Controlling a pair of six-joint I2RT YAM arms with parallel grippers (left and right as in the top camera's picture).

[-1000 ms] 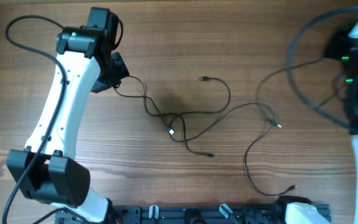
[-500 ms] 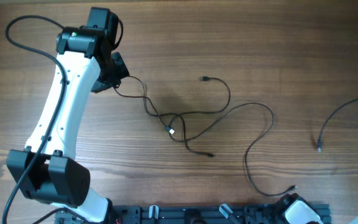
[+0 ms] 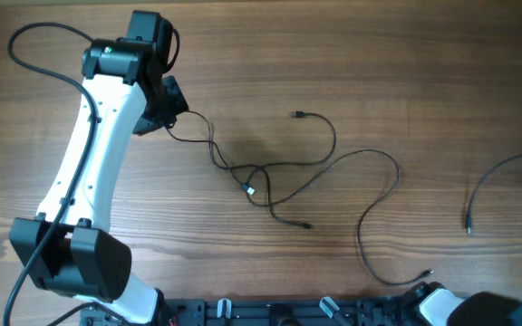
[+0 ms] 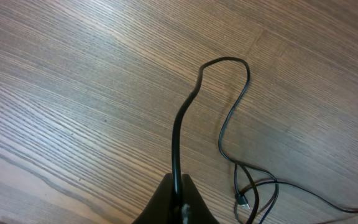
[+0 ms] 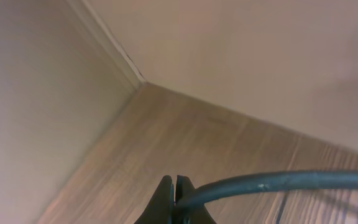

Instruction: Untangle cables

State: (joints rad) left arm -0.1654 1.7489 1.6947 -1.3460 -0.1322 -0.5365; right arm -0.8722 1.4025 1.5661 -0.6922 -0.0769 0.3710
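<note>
Partly done: one cable (image 3: pixel 475 192) is well apart from the rest at the table's (image 3: pixel 406 54) right side, with the right fingers (image 5: pixel 161 202) clamped on it. The remaining cables (image 3: pixel 256 181) cross in a knot mid-table. The left fingers (image 4: pixel 163 202) are clamped on one cable partway along, upper left. Table is bare wood grain. Right wrist view shows plain beige walls meeting at a corner.

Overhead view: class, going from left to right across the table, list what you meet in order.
left arm → left gripper → tangled cables → separate cable, lying apart near the right edge
</note>
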